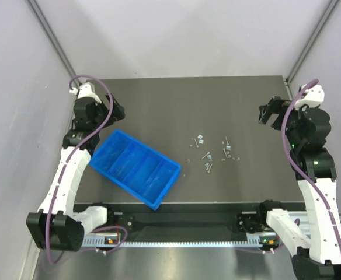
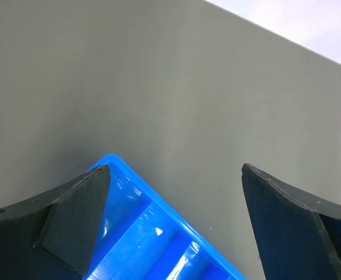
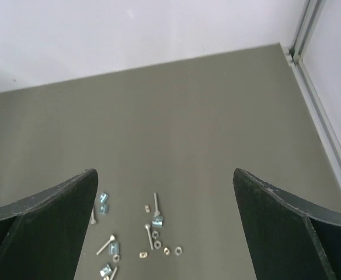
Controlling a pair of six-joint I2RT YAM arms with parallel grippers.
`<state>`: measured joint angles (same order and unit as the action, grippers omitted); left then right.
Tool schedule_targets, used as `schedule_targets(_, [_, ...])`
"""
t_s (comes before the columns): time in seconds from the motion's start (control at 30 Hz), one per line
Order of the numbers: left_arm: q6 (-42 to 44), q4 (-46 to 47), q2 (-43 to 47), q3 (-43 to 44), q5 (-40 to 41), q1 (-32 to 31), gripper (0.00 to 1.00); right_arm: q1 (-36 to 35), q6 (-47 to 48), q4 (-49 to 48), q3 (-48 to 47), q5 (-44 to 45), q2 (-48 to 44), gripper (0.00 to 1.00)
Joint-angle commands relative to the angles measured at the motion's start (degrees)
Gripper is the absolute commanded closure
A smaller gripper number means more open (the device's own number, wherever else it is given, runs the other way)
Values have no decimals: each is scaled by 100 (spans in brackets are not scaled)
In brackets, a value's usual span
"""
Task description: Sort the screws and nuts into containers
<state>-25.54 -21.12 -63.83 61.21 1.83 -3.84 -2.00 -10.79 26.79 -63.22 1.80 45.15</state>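
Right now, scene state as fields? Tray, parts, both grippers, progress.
tray: blue, divided compartments, left side of the table, angled; no parts seen inside
parts: screws and nuts scattered loose right of the tray, apart from it
left gripper: open, empty, near the tray's far corner
right gripper: open, empty, raised, right of and beyond the parts
progress: nothing sorted yet

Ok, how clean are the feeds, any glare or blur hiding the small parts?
Top view: even light, no glare, but the screws and nuts are mere specks. Left wrist view: white glints on the blue tray, nothing hidden. Right wrist view: slightly soft, yet the two kinds tell apart; the pincer fingers are dark silhouettes.
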Motion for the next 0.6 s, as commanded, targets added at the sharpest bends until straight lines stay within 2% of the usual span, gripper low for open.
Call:
schedule_targets(0.0, [84,161,248,-30,143,23,1,77,-82,230,29,84,12,0])
schedule_targets(0.13, [207,223,258,-100,-156,23,1,77,-204,371,195,293,38,0])
schedule_targets(0.43, [453,275,117,-65,-1360,-3,4,77,-687,160,846,892,169,0])
schedule_targets(0.47, [427,310,99,-57,-1343,-168,5,77,-784,152,881,892,292,0])
schedule_targets(0.57, [462,206,-129,267,-633,-1177,5,77,-899,134,987,874,468,0])
